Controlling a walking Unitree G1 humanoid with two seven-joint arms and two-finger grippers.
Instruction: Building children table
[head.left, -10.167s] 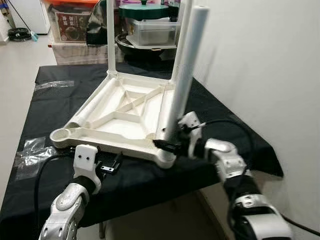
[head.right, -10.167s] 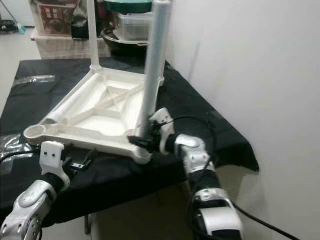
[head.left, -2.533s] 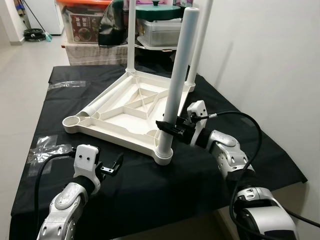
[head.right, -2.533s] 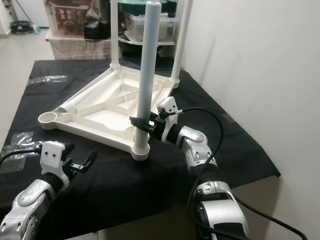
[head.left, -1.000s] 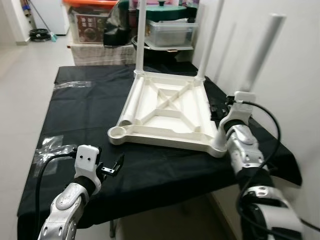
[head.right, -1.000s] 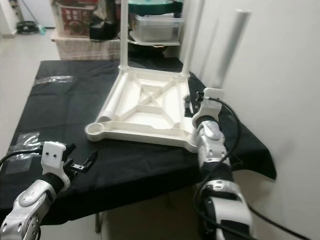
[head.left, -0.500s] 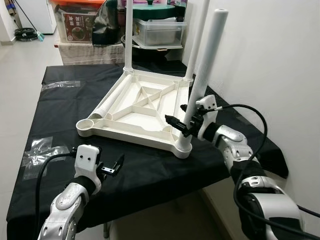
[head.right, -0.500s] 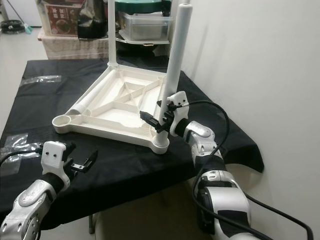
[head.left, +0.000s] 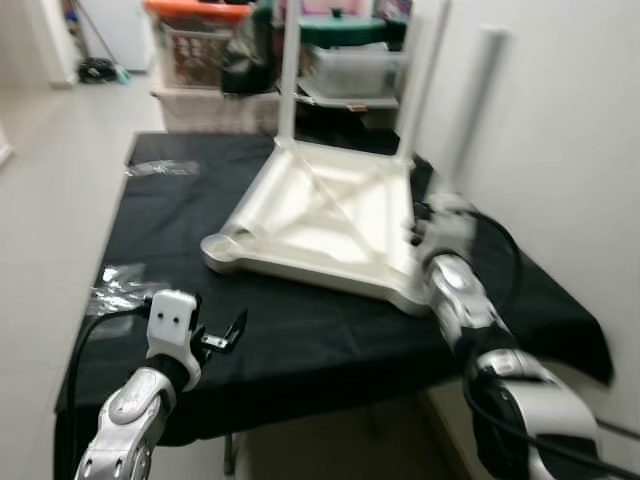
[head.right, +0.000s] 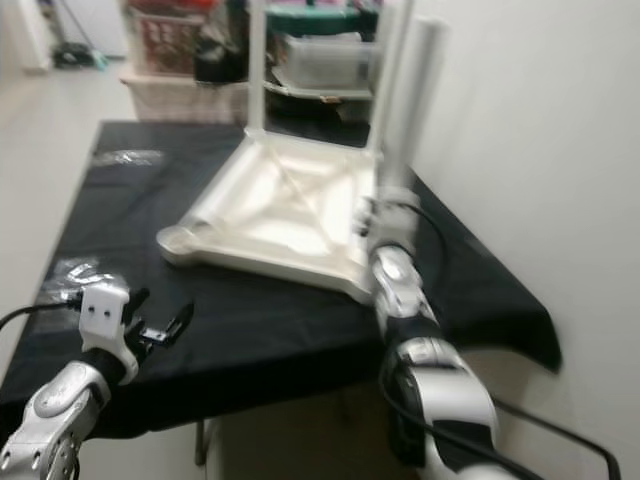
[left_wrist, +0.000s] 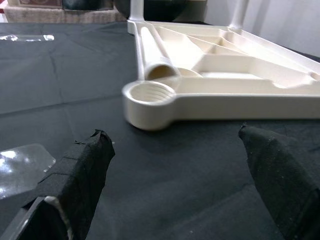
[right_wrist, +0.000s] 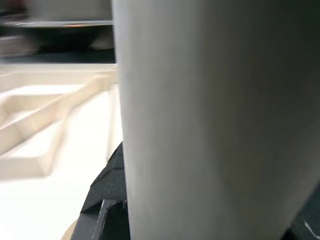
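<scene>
A white children's table top (head.left: 330, 225) lies upside down on the black-covered table (head.left: 300, 340). Two white legs (head.left: 290, 70) stand in its far corners. A third leg (head.right: 410, 90) stands upright in the near right corner, and my right gripper (head.right: 385, 215) is shut on it low down. In the right wrist view this leg (right_wrist: 215, 125) is pressed close, with one black finger (right_wrist: 107, 200) beside it. The near left corner socket (left_wrist: 149, 92) is empty, and a loose leg (left_wrist: 155, 70) lies inside the frame behind it. My left gripper (left_wrist: 172, 140) hovers open in front of that socket.
A clear plastic wrapper (head.left: 120, 290) lies on the cloth at the left. Storage boxes and a lidded pot (head.left: 350, 60) stand behind the table. A white wall (head.left: 560, 150) runs close along the right side. The table's front edge is just below my left arm.
The whole picture has shifted and blurred, so the camera moved. My right gripper has swung round the leg from its wall side to the front. The left gripper holds its place.
</scene>
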